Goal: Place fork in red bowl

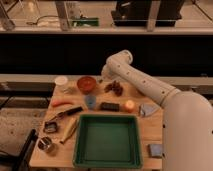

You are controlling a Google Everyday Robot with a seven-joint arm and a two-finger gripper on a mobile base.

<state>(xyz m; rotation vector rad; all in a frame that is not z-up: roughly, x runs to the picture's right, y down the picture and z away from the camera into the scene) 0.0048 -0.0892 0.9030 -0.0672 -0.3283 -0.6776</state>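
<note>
Light wooden table (pixel 145 127) carries a green rectangular plastic tray (pixel 107 117) at its front centre; all positions below are referenced to that tray. The small round orange-red bowl (pixel 86 83) with a darker inside stands beyond the tray's far-left corner, near the table's back edge. The white arm (pixel 145 85) reaches in from the tray's right side, and its gripper (pixel 102 78) sits behind the tray's far edge, just to the right of the orange-red bowl; whether it is spread or closed cannot be told. A dark-handled utensil (pixel 66 113) with a pale metal end lies flat off the tray's far-left corner, well apart from the gripper; whether it is the fork cannot be confirmed. A small white cup (pixel 61 81) stands further left of the bowl. A dark rectangular block (pixel 109 106) lies just behind the tray's far rim. A blue-grey square pad (pixel 155 150) lies to the tray's right.
</note>
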